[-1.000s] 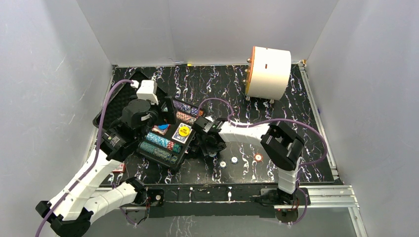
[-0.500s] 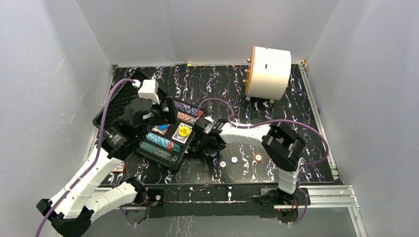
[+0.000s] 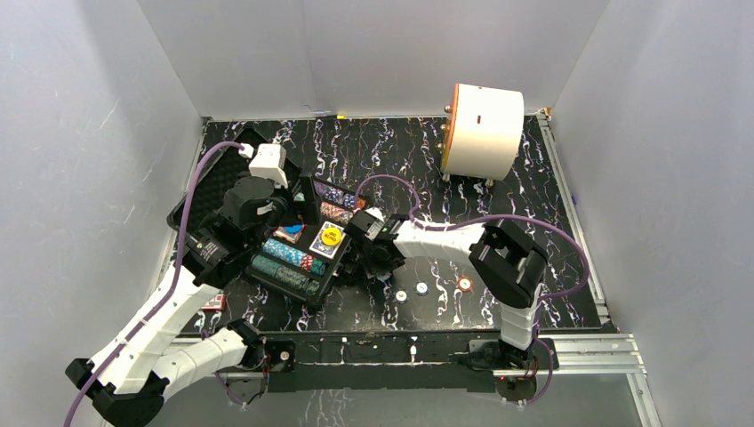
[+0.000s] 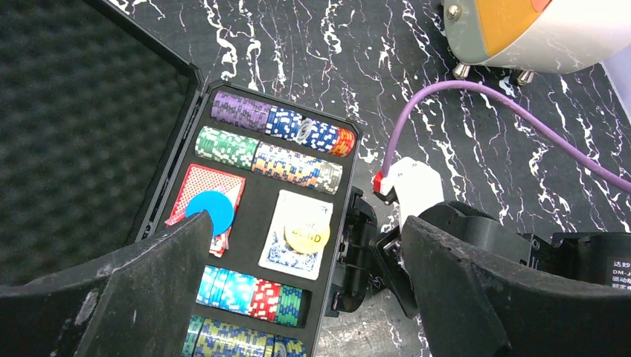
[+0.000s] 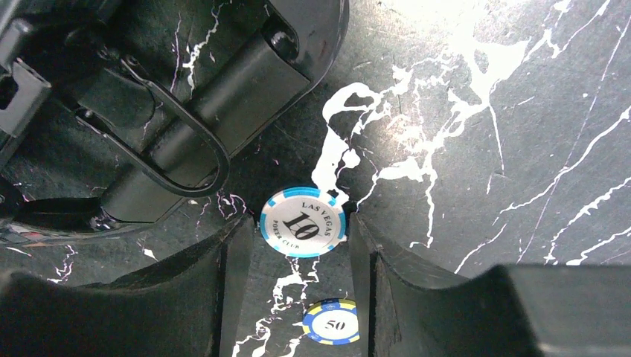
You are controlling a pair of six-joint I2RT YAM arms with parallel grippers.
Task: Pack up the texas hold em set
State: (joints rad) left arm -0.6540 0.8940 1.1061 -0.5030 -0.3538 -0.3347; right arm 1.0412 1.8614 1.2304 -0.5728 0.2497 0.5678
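Note:
The black case (image 3: 331, 267) lies open at centre left, its foam-lined lid (image 4: 82, 134) folded back to the left. Rows of multicoloured poker chips (image 4: 275, 123) fill its slots. A red deck (image 4: 199, 186) carries a blue round button (image 4: 210, 210), and a blue deck (image 4: 286, 253) carries a yellow button (image 4: 306, 236). My left gripper (image 4: 305, 230) hovers open above the tray. My right gripper (image 5: 298, 227) is low on the table beside the case handle (image 5: 186, 160), part open around a white-and-blue "10" chip (image 5: 303, 222) at its fingertips.
A blue-and-yellow "50" chip (image 5: 331, 321) lies on the table between the right fingers, in front of the "10" chip. Three loose chips (image 3: 421, 288) sit right of the case. A large white cylinder with an orange face (image 3: 483, 132) stands at the back right.
The right gripper's jaws have narrowed around the "10" chip beside the case. The left arm has barely shifted above the tray.

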